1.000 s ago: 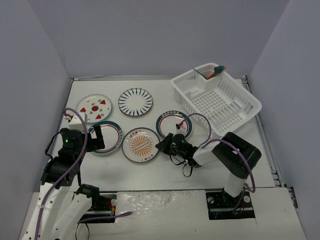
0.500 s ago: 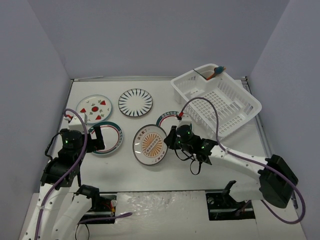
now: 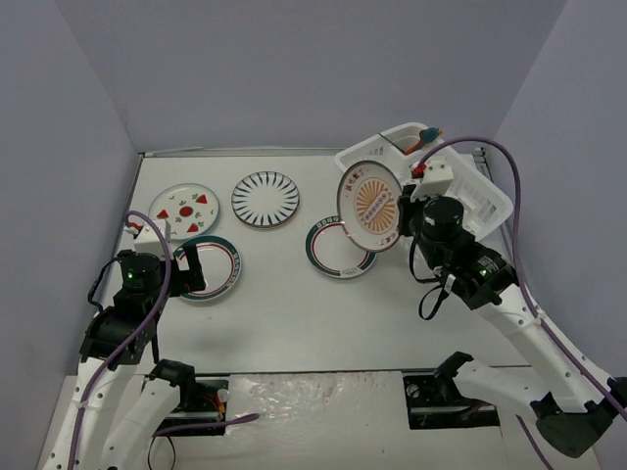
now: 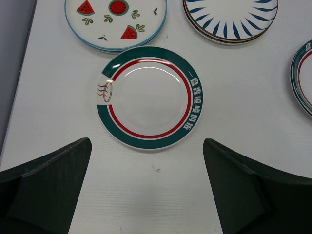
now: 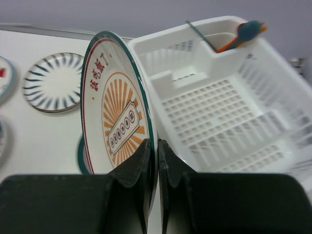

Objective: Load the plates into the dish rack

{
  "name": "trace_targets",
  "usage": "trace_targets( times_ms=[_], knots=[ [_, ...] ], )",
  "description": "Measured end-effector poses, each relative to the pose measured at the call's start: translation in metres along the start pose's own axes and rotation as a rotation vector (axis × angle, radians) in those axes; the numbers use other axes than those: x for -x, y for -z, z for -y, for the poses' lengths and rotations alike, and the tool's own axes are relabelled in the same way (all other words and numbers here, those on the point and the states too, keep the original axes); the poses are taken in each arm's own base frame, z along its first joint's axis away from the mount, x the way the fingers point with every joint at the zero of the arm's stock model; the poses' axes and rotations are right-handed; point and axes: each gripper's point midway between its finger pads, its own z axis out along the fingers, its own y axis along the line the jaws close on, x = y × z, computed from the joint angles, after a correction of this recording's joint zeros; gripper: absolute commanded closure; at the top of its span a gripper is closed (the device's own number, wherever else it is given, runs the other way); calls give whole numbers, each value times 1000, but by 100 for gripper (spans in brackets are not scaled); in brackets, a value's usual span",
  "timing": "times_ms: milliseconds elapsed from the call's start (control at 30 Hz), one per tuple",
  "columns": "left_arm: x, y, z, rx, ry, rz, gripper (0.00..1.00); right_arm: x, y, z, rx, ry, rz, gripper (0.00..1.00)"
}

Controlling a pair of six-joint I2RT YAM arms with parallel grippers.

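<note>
Top view: the orange plate [image 3: 370, 204], held on edge right of centre, hides part of a green-rimmed plate [image 3: 333, 253] and of the rack [image 3: 487, 203] at upper right. The right gripper [image 5: 157, 146] pinches its right rim, arm bent and reaching from lower right. The left gripper [image 4: 146, 144], spread wide, hovers at lower left over a second green-rimmed plate [image 4: 148, 97], arm folded. The watermelon plate [image 3: 183, 207] and striped plate [image 3: 265, 199] lie at upper left, both cut off in the left wrist view.
</note>
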Motion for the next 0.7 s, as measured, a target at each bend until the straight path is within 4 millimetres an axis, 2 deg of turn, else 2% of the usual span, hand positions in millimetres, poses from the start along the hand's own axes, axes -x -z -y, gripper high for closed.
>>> trace_targets(
  times_ms=[200,367,467,700],
  knots=[
    [1,1,0,-2,1,5,3,26,0,87,-220,165,-3,100],
    [1,1,1,-7,1,4,3,52,-15,155,-338,262,-29,100],
    [1,1,1,-8,1,5,3,51,-26,182,-360,331,-67,100],
    [1,1,1,-9,2,7,3,34,-60,222,-291,558,-180,100]
  ],
)
